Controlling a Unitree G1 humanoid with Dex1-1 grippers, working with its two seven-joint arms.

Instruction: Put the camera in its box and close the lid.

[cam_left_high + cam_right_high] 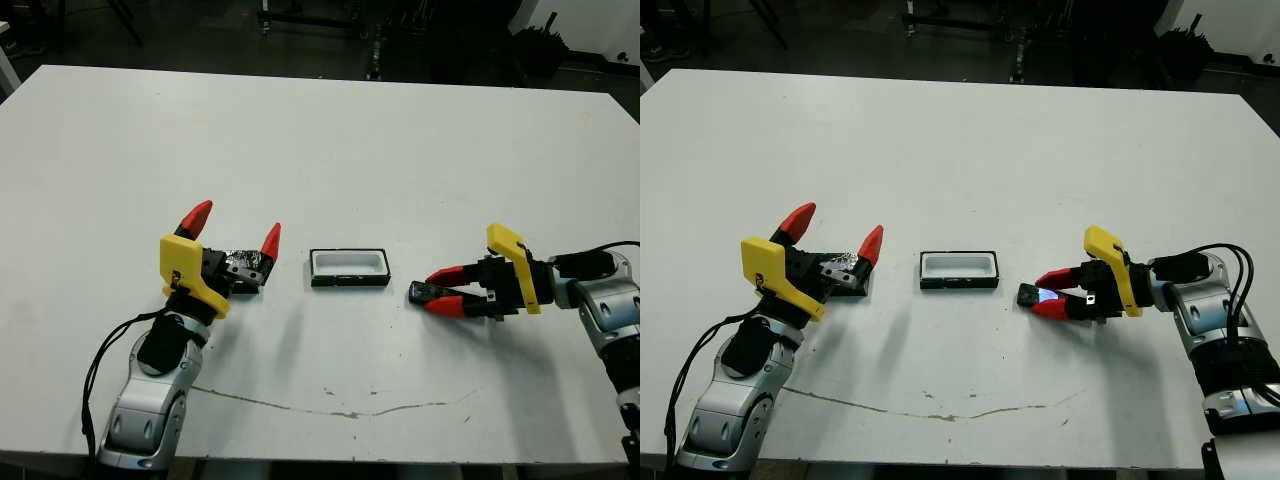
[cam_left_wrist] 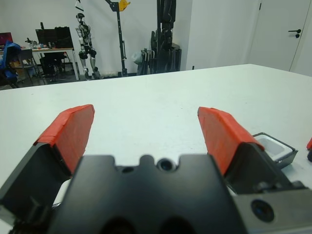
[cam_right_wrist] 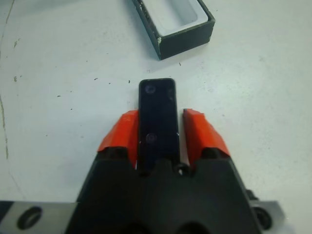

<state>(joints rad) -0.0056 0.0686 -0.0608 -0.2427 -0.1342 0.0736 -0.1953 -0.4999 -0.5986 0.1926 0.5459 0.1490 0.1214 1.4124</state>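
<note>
The camera, a short black bar, lies lengthwise between the red fingers of my right gripper, which is closing on it; its free end points toward the box. The box, a shallow black tray with a white lining, stands open at the table's middle, a short gap left of the camera's tip, and shows in the right wrist view as the box. My left gripper is open, its fingers spread high above the table; the lid is a shiny black panel lying flat left of the box.
The white table stretches wide behind both arms. A thin crack-like line runs near the front edge. Cables loop off my right arm. Dark equipment stands beyond the far edge.
</note>
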